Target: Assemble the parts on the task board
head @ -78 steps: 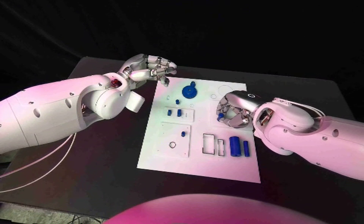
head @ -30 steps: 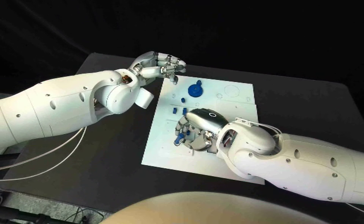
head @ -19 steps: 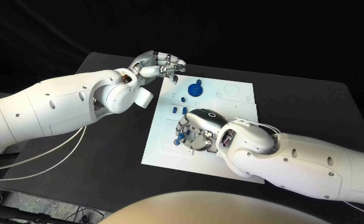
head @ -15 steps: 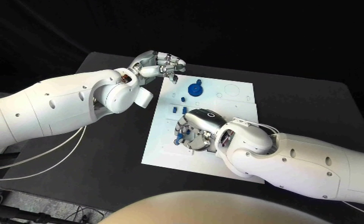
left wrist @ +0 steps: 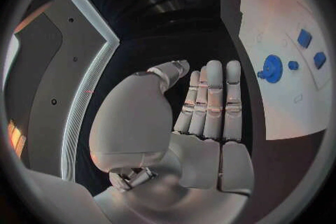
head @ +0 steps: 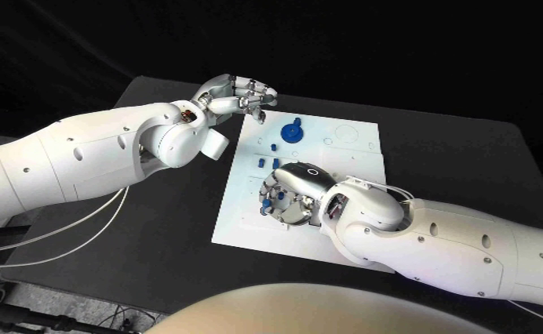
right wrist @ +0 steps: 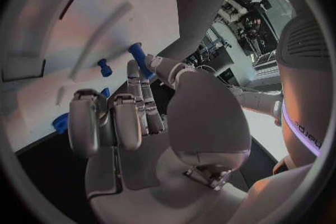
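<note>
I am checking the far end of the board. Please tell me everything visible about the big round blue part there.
The round blue part is a flat disc, plastic by its look, with a raised hub in the middle and a small knob at its edge. It rests at the far end of the white board. Neither hand touches it; the left hand hovers nearby.

a robotics lab or test cell, by the look of it. a black table [head: 136,224] stands against a black backdrop [head: 340,28] running from 9 through 12 to 3 o'clock, like a staged recording booth. a white task board [head: 340,142] lies mid-table as a test fixture. at 2 o'clock in the right wrist view, cluttered benches with equipment [right wrist: 245,17] stand under bright light, as in a workshop-like lab.
</note>
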Motion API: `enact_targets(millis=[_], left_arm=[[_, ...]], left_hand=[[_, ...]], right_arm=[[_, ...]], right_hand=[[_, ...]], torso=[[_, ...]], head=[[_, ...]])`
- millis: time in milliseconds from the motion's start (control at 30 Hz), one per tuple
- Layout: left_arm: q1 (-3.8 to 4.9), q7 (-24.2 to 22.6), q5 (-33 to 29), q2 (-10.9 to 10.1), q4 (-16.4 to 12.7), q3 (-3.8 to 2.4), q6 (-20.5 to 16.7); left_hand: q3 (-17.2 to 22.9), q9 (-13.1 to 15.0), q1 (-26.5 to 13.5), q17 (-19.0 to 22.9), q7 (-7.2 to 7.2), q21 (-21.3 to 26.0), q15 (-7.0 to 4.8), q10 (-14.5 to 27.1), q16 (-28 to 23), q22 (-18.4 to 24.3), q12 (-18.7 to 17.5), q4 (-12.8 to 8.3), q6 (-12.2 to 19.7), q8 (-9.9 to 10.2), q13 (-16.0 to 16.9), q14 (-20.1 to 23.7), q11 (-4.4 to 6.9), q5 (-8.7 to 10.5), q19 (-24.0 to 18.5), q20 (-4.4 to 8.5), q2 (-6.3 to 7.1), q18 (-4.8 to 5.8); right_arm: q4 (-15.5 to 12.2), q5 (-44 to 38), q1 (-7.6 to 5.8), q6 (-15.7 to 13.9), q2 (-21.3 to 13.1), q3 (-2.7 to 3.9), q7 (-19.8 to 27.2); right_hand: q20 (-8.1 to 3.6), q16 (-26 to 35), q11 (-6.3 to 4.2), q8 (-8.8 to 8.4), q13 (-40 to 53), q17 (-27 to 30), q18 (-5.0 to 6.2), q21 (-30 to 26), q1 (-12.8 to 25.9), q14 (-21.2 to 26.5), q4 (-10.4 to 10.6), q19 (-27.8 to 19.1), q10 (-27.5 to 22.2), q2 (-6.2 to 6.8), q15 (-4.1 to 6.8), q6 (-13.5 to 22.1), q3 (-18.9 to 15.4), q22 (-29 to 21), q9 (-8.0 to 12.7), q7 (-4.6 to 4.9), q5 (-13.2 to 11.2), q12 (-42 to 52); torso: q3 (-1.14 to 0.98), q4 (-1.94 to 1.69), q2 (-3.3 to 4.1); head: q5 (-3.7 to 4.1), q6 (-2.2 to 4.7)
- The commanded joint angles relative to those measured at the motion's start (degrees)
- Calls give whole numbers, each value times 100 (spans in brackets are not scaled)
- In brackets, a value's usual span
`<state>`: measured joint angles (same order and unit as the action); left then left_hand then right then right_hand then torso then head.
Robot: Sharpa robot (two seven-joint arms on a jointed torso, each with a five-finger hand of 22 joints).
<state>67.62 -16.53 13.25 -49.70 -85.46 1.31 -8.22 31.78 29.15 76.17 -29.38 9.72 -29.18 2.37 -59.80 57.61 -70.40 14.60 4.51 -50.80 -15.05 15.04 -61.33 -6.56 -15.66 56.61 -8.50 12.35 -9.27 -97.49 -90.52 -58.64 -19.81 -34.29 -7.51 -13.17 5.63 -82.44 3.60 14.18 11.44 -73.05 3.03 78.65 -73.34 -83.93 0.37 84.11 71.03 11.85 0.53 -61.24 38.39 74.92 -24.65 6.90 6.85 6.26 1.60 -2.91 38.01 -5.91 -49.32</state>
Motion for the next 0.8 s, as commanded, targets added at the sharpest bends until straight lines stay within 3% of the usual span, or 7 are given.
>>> enact_targets(millis=[33,433,800], left_arm=[[2,-30,-21,2,-16,-4,83],[2,-25,-21,-4,-19,-4,95],[2,-21,-21,-10,-25,-4,99]], left_hand=[[-36,10,5,9,-3,20,7,47,-18,7,17,6,39,-16,-5,3,5,6,53,0,-55,-102],[-36,10,5,9,-3,20,7,47,-18,7,17,6,39,-16,-5,3,5,6,53,0,-55,-102],[-38,11,2,10,-4,26,8,50,-19,8,18,9,38,-21,-6,4,5,4,55,0,-58,-102]], right_arm=[[22,-86,29,70,3,-19,-44],[-97,-131,50,-255,-57,-18,-12],[-125,-122,55,-261,-78,-17,3]], right_hand=[[-46,13,-17,9,3,-2,-70,-18,3,-255,-2,156,22,-28,34,-14,28,1201,-13,-4,36,-37],[-47,10,-20,14,7,-6,-72,-8,-3,-256,-15,159,28,-31,36,-13,36,1203,-22,-6,56,-41],[-47,10,-20,14,7,-6,-72,-8,-3,-256,-15,159,28,-31,36,-13,36,1203,-22,-6,56,-41]], torso=[[-3,0,1],[-2,3,-3],[2,-1,3]], head=[[-6,-4],[-20,6],[-37,-21]])
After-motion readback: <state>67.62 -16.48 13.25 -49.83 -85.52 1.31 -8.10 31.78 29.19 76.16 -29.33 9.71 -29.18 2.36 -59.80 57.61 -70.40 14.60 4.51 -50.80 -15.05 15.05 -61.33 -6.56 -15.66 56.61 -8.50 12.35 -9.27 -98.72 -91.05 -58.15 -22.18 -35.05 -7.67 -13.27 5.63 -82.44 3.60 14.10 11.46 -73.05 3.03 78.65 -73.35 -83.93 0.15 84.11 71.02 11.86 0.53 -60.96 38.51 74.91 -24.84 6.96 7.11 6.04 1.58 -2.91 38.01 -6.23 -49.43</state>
